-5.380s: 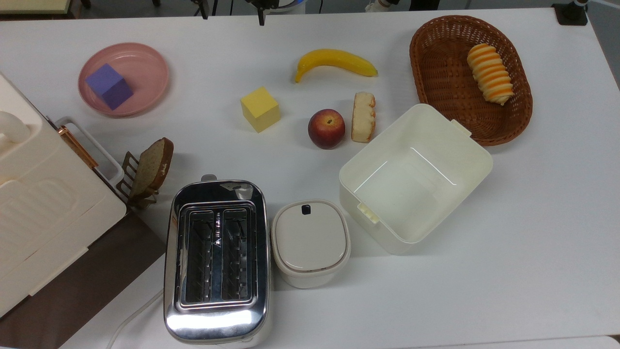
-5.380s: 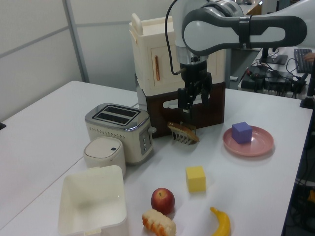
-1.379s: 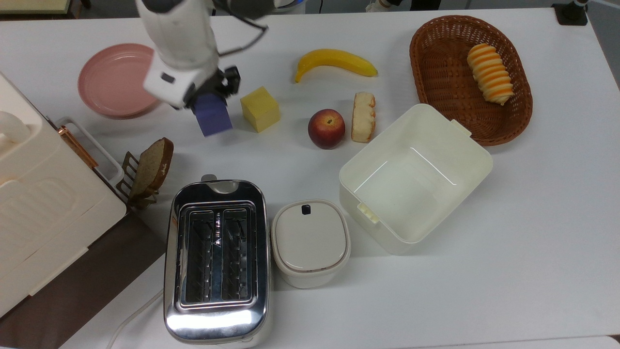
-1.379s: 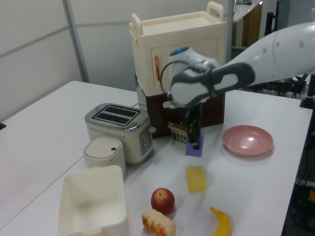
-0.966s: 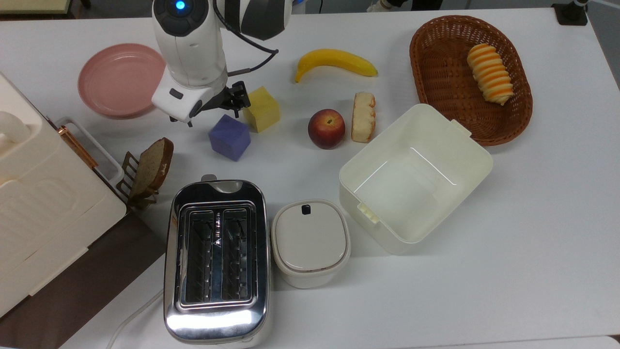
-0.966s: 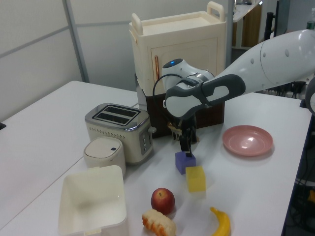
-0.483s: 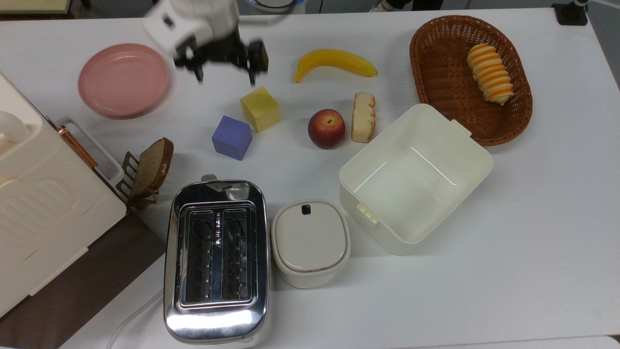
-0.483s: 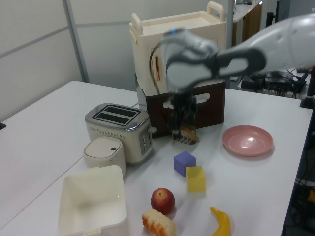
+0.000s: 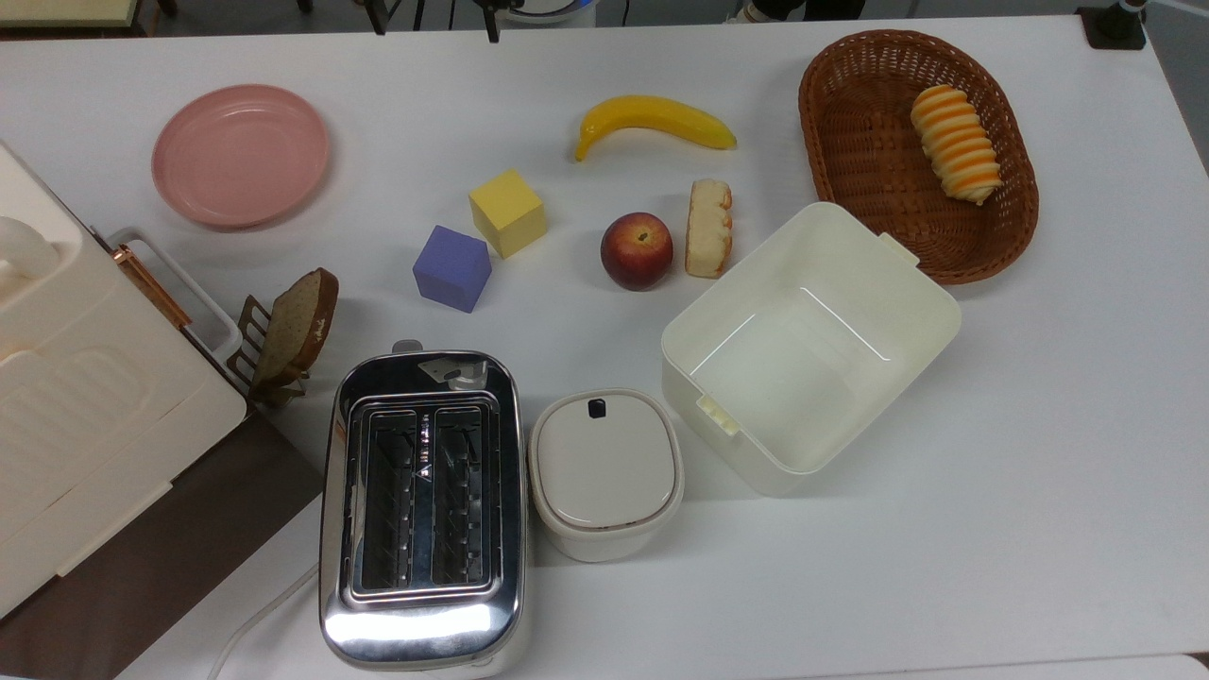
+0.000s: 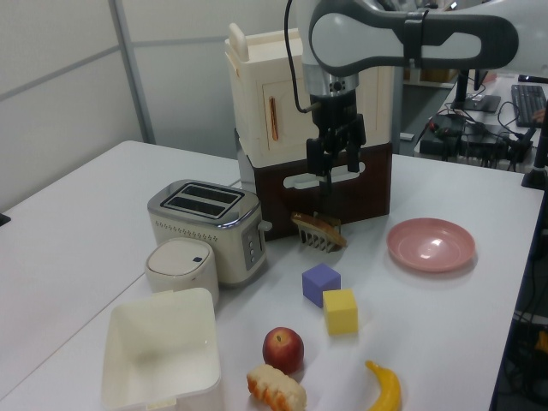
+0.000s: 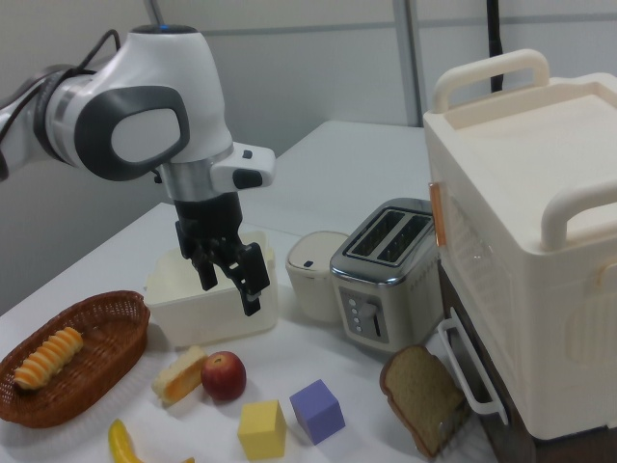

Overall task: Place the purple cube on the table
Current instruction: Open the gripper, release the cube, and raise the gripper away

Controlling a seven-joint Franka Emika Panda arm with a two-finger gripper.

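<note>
Table (image 9: 1039, 472): I saw it white and plain, widest bare stretch at 4 o'clock in the top view.
Purple cube (image 9: 452, 268): rested on the table – just beside the yellow cube (image 9: 508, 212), off the pink plate (image 9: 241, 155).
Gripper (image 10: 333, 157): hung well above, jaws apart, holding nothing.

1. Gripper (image 10: 335, 159) hangs in the air, fingers pointing straight down.
2. Fingers (image 11: 253, 301) spread apart, nothing between them.
3. Wrist vertical above the gripper (image 11: 228, 272); the white-and-grey forearm runs roughly level, entering from the left view's right and the right view's left.
4. Black cable loops along the wrist.
</note>
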